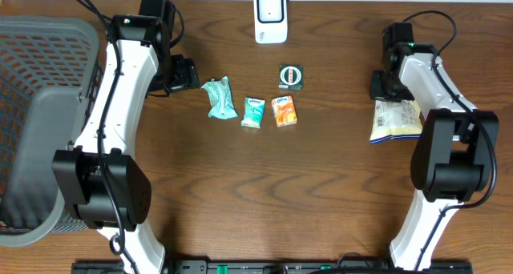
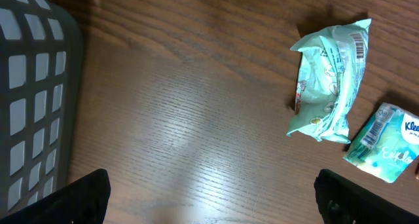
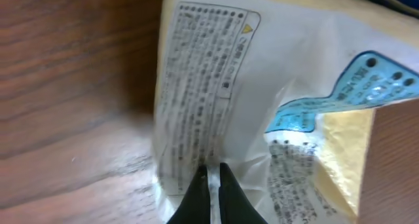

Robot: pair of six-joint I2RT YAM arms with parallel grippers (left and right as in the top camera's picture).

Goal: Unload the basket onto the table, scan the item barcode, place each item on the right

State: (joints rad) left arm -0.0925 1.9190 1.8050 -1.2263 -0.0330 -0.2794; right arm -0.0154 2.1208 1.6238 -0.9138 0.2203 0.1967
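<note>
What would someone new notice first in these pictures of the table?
Probably the big grey mesh basket filling the left edge, and the row of small packets mid-table, running from a crumpled teal packet to an orange packet. On the right side, the right arm has its jaws shut just above a yellow-and-white bag. A white scanner stands at the top centre.

Brown wood grain on the table (image 1: 321, 186). Grey lattice on the basket (image 1: 32, 66). White, dark panel: barcode scanner (image 1: 271, 16). Mint green with black barcode stripes on the crumpled packet (image 1: 217, 98). Teal and white tissue pack (image 1: 253, 111); orange packet (image 1: 284, 111). Yellow and white, blue splash, black fine print on the snack bag (image 1: 394, 120).
</note>
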